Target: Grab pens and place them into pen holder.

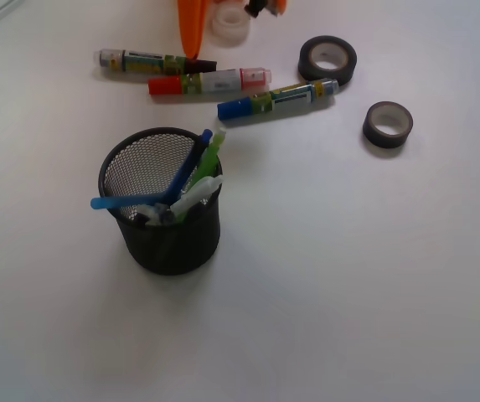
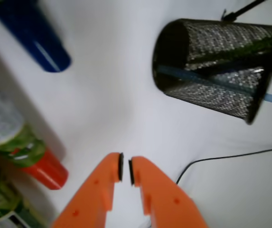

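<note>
Three markers lie side by side on our white table beyond the black mesh pen holder, which already contains several pens, while our orange gripper hovers over them, nearly closed and empty.

Three markers lie on the bench: black, red, blue. A mesh holder holds several pens. Two tape rolls sit right.
</note>
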You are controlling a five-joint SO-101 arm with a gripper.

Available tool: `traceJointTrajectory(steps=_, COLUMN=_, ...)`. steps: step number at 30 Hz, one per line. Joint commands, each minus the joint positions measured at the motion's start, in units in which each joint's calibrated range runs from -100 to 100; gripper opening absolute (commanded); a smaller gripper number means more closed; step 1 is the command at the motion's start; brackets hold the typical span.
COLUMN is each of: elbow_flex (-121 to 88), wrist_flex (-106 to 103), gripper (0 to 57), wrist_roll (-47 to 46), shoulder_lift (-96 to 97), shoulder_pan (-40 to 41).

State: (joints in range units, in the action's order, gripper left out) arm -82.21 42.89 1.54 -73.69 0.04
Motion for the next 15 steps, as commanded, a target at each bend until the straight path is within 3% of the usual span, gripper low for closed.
traceJointTrajectory(steps=1, elbow_flex=-5.56, wrist_flex=5.4, gripper=1.9, wrist_roll=-0.83, shoulder_lift=-7.01, shoulder_pan=0.45)
traceJointTrajectory(steps=15, elbow_flex=-12.35, wrist_flex=23.25, gripper=1.5, wrist_roll=-2.3, shoulder_lift=-25.46, shoulder_pan=0.52)
